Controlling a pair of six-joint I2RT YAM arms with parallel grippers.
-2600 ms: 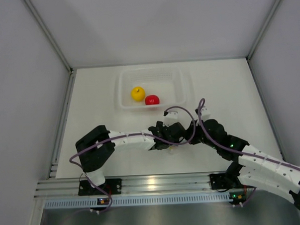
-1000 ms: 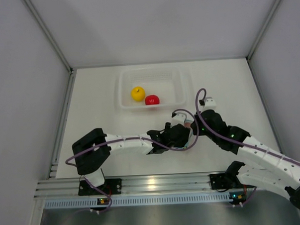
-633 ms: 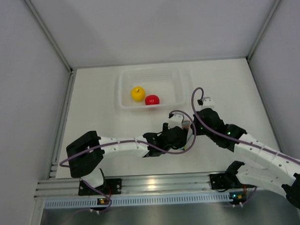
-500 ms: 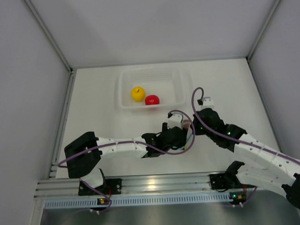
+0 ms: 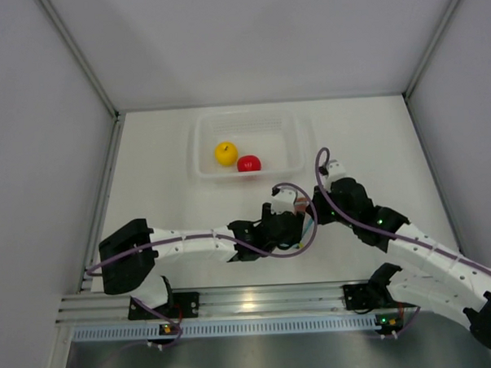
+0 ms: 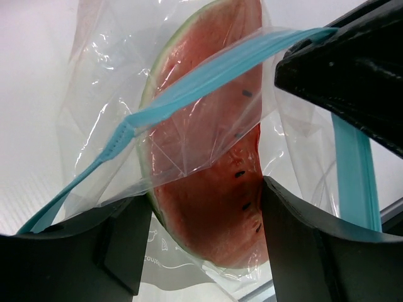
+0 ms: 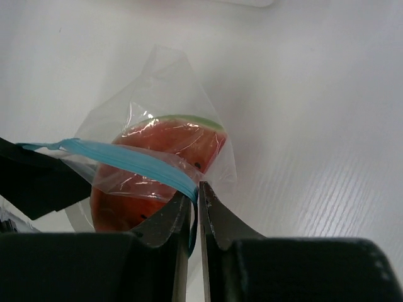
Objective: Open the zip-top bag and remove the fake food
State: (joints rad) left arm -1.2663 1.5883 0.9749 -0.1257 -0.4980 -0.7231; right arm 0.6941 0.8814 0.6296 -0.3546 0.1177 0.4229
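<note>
The zip-top bag hangs between my two grippers near the table's middle. It is clear with a light blue zip strip, and its mouth looks parted. Inside is a fake watermelon slice, red with a green rind, also in the right wrist view. My left gripper is shut on the slice, one finger on each side. My right gripper is shut on the zip strip. A yellow round fruit and a red round fruit lie in the tray. No chili-like piece shows.
A rigid clear rectangular tray stands at the back middle of the white table, just beyond the grippers. Grey walls close in the table on the left, back and right. A metal rail runs along the near edge.
The left arm has stretched out longer across the table, and its gripper has moved a little up and right. The right gripper has drawn slightly right and back. The fruits in the tray have not moved.
</note>
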